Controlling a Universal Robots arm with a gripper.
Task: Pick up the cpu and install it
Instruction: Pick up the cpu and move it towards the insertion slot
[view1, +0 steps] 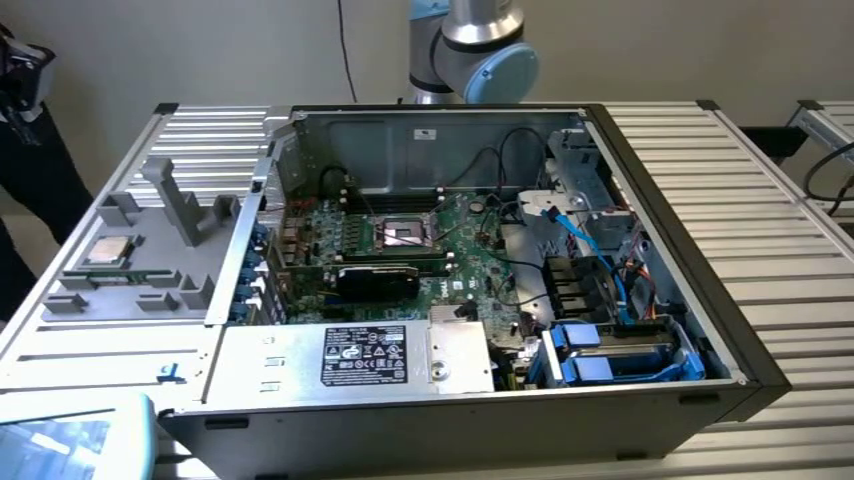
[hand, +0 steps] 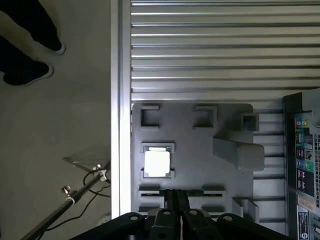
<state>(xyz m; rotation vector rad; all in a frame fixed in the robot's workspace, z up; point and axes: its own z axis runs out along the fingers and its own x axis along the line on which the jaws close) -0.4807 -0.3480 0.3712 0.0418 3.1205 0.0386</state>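
The cpu (view1: 110, 250) is a small square chip with a shiny silver top, lying in a holder on the grey fixture tray (view1: 147, 290) at the exterior view's left. In the wrist view the cpu (hand: 157, 163) gleams bright on the tray (hand: 200, 150). My gripper (hand: 175, 191) hangs well above the tray, its two dark fingers pressed together and holding nothing. The cpu lies just past the fingertips in that view. The black socket frame (view1: 404, 233) sits on the green motherboard inside the open computer case (view1: 667, 390).
The case and tray rest on a ribbed metal table (view1: 761, 180). A silver labelled box (view1: 360, 357) fills the case's near side, with blue cables (view1: 587, 240) and drive bays toward the exterior view's right. A person (view1: 24, 130) stands beyond the table's left edge. A tripod (hand: 75, 195) stands on the floor.
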